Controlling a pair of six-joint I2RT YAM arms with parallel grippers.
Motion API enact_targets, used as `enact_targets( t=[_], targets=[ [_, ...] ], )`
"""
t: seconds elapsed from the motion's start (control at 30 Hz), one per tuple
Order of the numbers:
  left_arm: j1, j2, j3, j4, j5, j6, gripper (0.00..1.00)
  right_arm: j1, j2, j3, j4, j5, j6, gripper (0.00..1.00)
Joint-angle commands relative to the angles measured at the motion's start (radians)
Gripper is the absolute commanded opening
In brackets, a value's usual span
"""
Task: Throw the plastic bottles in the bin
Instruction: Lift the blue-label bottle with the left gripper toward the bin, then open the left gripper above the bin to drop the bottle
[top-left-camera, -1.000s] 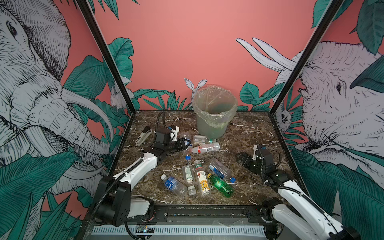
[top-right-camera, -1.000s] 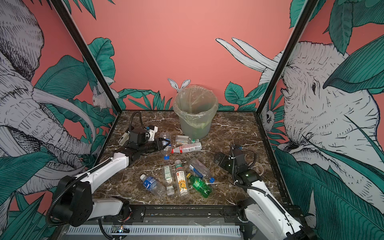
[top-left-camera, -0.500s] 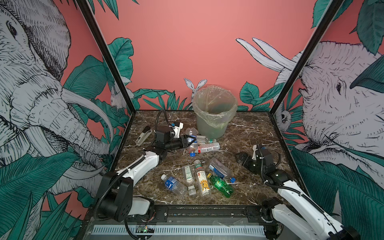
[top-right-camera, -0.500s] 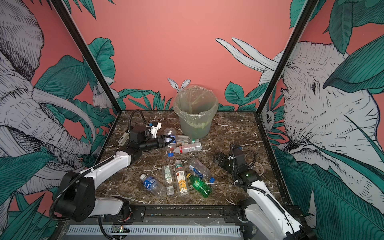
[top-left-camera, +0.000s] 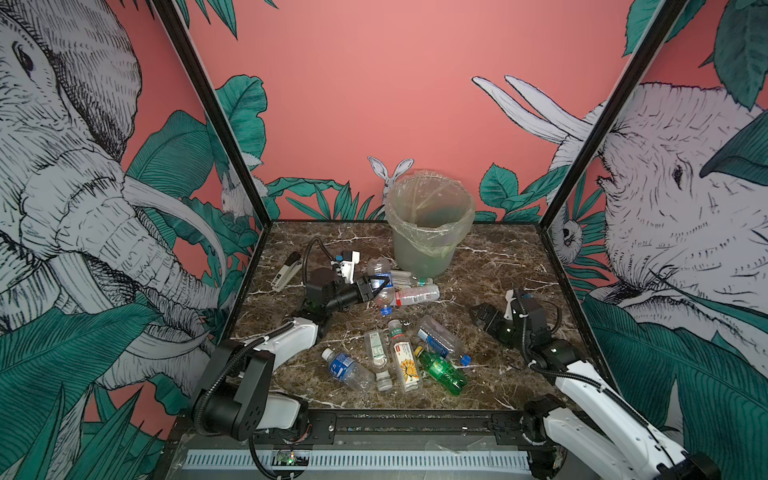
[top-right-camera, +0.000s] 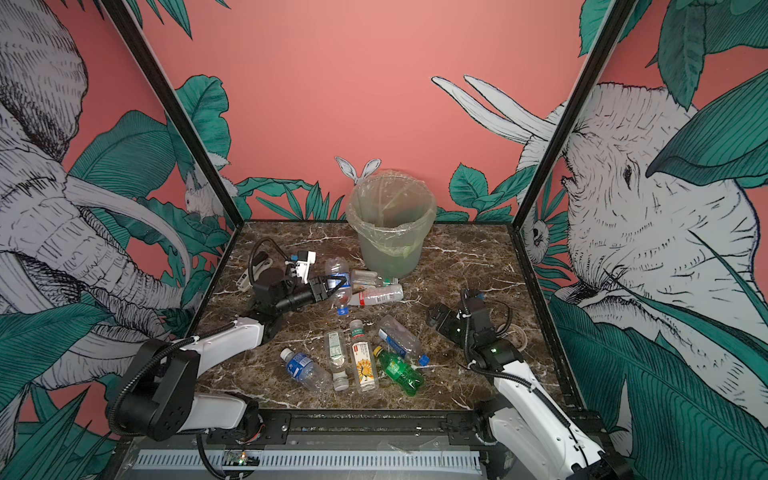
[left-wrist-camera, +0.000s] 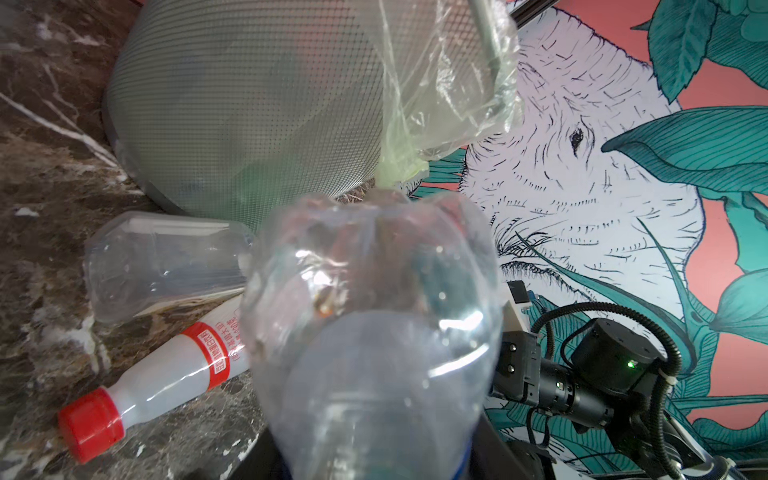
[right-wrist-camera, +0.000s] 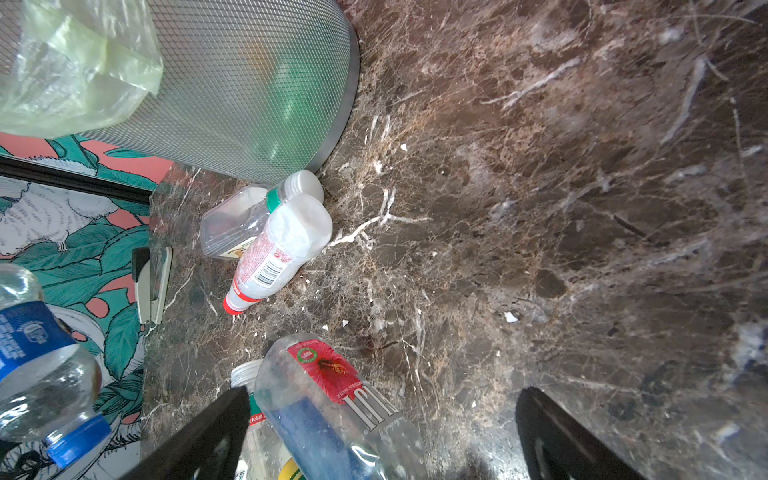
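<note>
My left gripper (top-left-camera: 375, 286) (top-right-camera: 332, 286) is shut on a clear plastic bottle (top-left-camera: 380, 270) (top-right-camera: 337, 272) with a blue label and blue cap, held across the jaws just left of the bin. In the left wrist view this bottle (left-wrist-camera: 374, 332) fills the middle and hides the left gripper (left-wrist-camera: 374, 465). The bin (top-left-camera: 430, 232) (top-right-camera: 390, 237) (left-wrist-camera: 249, 104) stands at the back, lined with a clear bag. A red-capped white bottle (top-left-camera: 415, 296) (left-wrist-camera: 166, 374) (right-wrist-camera: 278, 253) and a clear one (top-left-camera: 405, 277) lie before it. My right gripper (top-left-camera: 482, 318) (right-wrist-camera: 382, 395) is open and empty, beside a flower-labelled bottle (right-wrist-camera: 332, 386).
Several bottles lie in a front cluster: blue-labelled (top-left-camera: 347, 368), clear (top-left-camera: 376, 353), sunflower-labelled (top-left-camera: 405, 365), green (top-left-camera: 440, 370) and a crushed one (top-left-camera: 438, 338). A white-and-black stapler (top-left-camera: 286, 270) lies at the back left. Walls close in three sides of the marble table (top-left-camera: 498, 266).
My left gripper has moved right towards the bin with the blue-labelled bottle in it, mostly in the first half second. The right arm has stayed still.
</note>
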Motion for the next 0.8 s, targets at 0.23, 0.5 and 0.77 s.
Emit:
enact_targets(
  t=[0.23, 0.5, 0.77],
  targets=[
    [0.003, -0.199, 0.102, -0.270, -0.120, 0.061, 0.51, -0.005, 0.016, 0.000, 0.021, 0.008, 0.003, 0.99],
    [-0.028, -0.047, 0.589, -0.641, -0.224, 0.140, 0.57, -0.005, 0.033, -0.015, 0.070, 0.003, 0.035, 0.99],
    [-0.111, 0.526, 1.413, -0.828, -0.266, 0.085, 0.90, -0.006, 0.024, -0.004, 0.057, -0.002, 0.045, 0.99]
  ],
)
